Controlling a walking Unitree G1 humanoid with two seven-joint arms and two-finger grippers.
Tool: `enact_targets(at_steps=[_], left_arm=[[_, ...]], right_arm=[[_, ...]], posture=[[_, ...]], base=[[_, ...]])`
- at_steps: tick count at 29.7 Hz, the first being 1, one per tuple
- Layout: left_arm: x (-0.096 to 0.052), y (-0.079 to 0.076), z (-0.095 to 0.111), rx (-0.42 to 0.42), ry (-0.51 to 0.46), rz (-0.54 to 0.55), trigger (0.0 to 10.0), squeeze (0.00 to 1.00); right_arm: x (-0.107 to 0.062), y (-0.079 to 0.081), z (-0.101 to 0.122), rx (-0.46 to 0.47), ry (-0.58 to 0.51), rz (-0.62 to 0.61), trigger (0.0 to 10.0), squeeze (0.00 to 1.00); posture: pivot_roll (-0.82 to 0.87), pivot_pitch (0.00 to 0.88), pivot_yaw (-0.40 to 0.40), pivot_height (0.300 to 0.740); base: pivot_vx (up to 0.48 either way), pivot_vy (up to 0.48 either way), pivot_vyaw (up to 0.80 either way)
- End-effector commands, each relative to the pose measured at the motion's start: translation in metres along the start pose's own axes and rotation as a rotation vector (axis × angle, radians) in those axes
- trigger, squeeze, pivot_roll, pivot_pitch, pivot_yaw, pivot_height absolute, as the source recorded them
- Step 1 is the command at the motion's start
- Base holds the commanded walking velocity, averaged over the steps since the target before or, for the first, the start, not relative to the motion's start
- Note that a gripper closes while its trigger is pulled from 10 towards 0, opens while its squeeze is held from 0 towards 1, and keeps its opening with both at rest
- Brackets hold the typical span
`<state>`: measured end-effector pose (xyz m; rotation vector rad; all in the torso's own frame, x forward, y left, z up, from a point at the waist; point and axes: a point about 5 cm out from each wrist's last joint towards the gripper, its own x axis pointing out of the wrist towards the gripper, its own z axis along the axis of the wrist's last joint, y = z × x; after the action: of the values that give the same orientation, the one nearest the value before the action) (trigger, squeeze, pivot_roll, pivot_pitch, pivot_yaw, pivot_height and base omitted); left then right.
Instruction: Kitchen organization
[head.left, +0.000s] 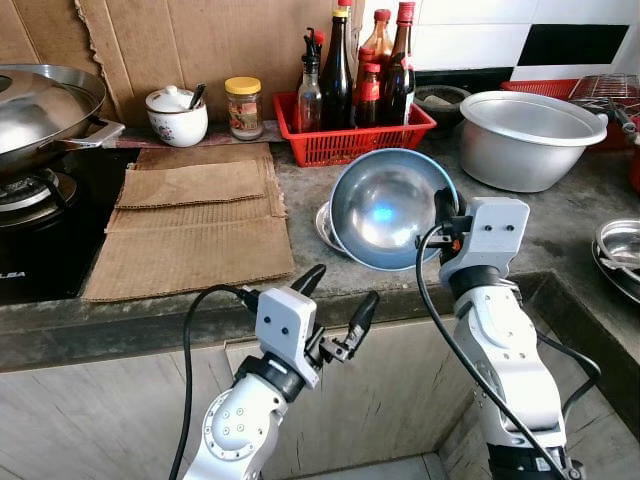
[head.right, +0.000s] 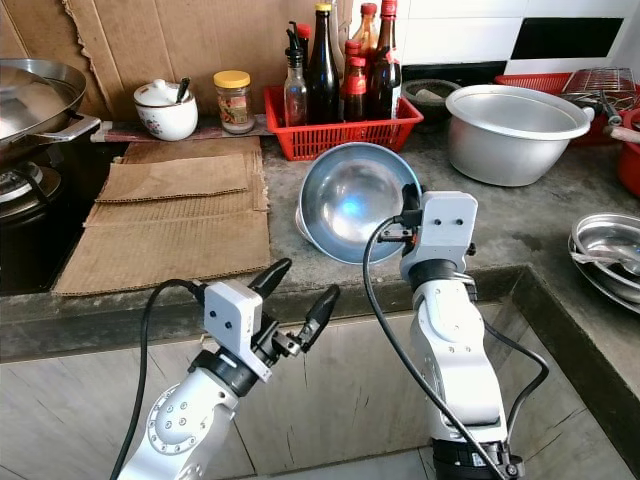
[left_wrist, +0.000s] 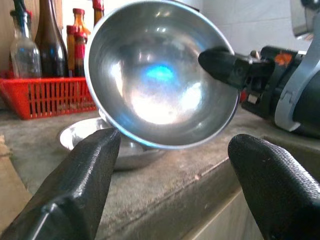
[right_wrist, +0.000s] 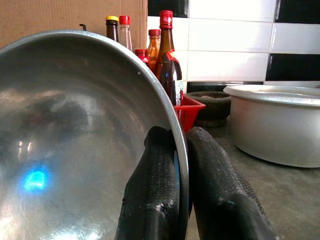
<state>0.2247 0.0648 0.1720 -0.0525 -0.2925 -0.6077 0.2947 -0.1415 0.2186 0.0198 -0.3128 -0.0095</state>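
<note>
Home kitchen. Grey stone bench (head.left: 560, 215) against a black-and-white tiled wall (head.left: 500, 30); gas stove (head.left: 30, 215) with wok (head.left: 40, 105); red basket (head.left: 350, 135) of sauce bottles (head.left: 340, 65); sugar pot (head.left: 177, 115); jar (head.left: 243, 107); large aluminium pot (head.left: 530, 135); steel bowl (head.left: 385, 205); cardboard sheets (head.left: 195, 225) as splash guard and mat.

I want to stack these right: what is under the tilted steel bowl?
Under the steel bowl, pinched at its rim by the right gripper, sits a shallower steel dish on the counter. The bowl hides most of that dish.
</note>
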Motion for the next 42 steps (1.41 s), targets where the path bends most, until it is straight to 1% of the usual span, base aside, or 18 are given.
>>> enact_targets(at_steps=[1, 6, 8, 9, 14, 18, 20, 23, 42], left_arm=[[0.0, -0.002, 0.002, 0.008, -0.011, -0.002, 10.0, 0.0], [-0.001, -0.002, -0.002, 0.008, 0.011, 0.005, 10.0, 0.0], [-0.002, -0.001, -0.006, -0.006, 0.036, 0.019, 10.0, 0.0], [-0.003, 0.0, -0.009, -0.002, 0.055, 0.033, 10.0, 0.0], [-0.005, 0.002, -0.014, 0.019, 0.091, 0.042, 10.0, 0.0], [-0.006, 0.003, -0.017, 0.026, 0.111, 0.048, 10.0, 0.0], [-0.007, 0.004, -0.019, 0.047, 0.123, 0.064, 10.0, 0.0], [-0.008, 0.003, -0.022, 0.042, 0.133, 0.062, 10.0, 0.0], [-0.003, 0.001, -0.016, 0.056, 0.087, 0.035, 10.0, 0.0]], right_arm=[[0.001, -0.002, 0.002, 0.004, -0.01, -0.013, 10.0, 0.0], [0.001, -0.002, 0.002, 0.006, -0.008, -0.014, 10.0, 0.0], [0.001, -0.002, 0.002, 0.006, -0.007, -0.015, 10.0, 0.0], [0.0, -0.001, 0.001, 0.006, -0.006, -0.014, 10.0, 0.0], [0.0, -0.001, 0.0, 0.006, 0.0, -0.012, 10.0, 0.0], [0.001, -0.001, 0.0, 0.004, 0.001, -0.013, 10.0, 0.0], [0.001, -0.001, 0.0, 0.004, -0.001, -0.015, 10.0, 0.0], [0.0, -0.001, 0.0, 0.005, -0.003, -0.015, 10.0, 0.0], [-0.004, 0.001, -0.001, 0.021, -0.003, 0.004, 10.0, 0.0]], posture=[[0.04, 0.028, -0.049, 0.74], [0.05, 0.029, -0.049, 0.74], [0.05, 0.028, -0.051, 0.74], [0.05, 0.028, -0.048, 0.74], [0.05, 0.028, -0.049, 0.74], [0.05, 0.026, -0.05, 0.74], [0.04, 0.026, -0.049, 0.74], [0.05, 0.022, -0.048, 0.74], [0.04, 0.005, -0.049, 0.74]], base=[[0.0, 0.0, 0.0], [0.0, 0.0, 0.0], [0.0, 0.0, 0.0], [0.0, 0.0, 0.0], [0.0, 0.0, 0.0], [0.0, 0.0, 0.0], [0.0, 0.0, 0.0], [0.0, 0.0, 0.0], [0.0, 0.0, 0.0]])
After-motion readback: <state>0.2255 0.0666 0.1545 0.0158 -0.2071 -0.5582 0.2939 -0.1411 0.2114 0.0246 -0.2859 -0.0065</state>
